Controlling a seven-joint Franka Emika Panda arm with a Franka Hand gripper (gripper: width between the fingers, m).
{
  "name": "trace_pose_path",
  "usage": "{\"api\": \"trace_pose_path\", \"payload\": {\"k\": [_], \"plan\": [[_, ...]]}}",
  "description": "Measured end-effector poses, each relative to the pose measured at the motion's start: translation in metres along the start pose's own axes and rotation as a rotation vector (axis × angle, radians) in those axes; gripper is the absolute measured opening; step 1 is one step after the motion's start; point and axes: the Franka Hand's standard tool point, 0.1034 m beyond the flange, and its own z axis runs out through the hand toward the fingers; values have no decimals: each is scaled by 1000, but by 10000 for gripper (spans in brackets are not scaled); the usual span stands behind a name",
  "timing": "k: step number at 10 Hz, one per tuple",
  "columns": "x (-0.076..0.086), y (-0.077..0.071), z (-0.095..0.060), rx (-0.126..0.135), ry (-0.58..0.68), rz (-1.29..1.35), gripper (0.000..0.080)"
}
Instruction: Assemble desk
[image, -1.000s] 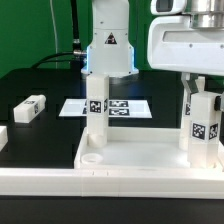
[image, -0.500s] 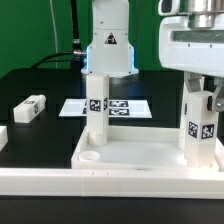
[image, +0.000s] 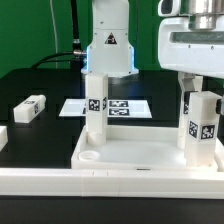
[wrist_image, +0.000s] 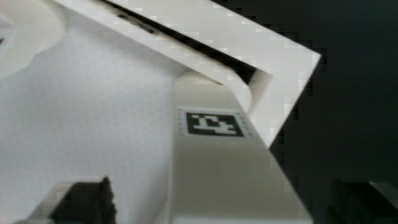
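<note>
Black tabletop fills the lower half of the exterior frame, with a green backdrop behind (a plain lab corner). At upper right the claw hangs over an upright leg. Its fingers are spread wider than the leg and grip nothing. The leg stands straight below the claw, long axis vertical, on the right end of the desk top, so any next move probably runs straight up or down. A second leg stands near centre. A third leg lies loose at left.
</note>
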Motion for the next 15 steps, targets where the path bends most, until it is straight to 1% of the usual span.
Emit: {"api": "trace_pose_path", "payload": {"k": [3, 8, 10, 11, 15], "plan": [[-3, -2, -1, 3, 2, -314, 648], [0, -1, -1, -1, 10, -649, 648], [2, -2, -1, -4, 23, -829, 648], [3, -3, -1, 2, 34, -891, 648], [5, -3, -1, -12, 47, -1114, 648]]}}
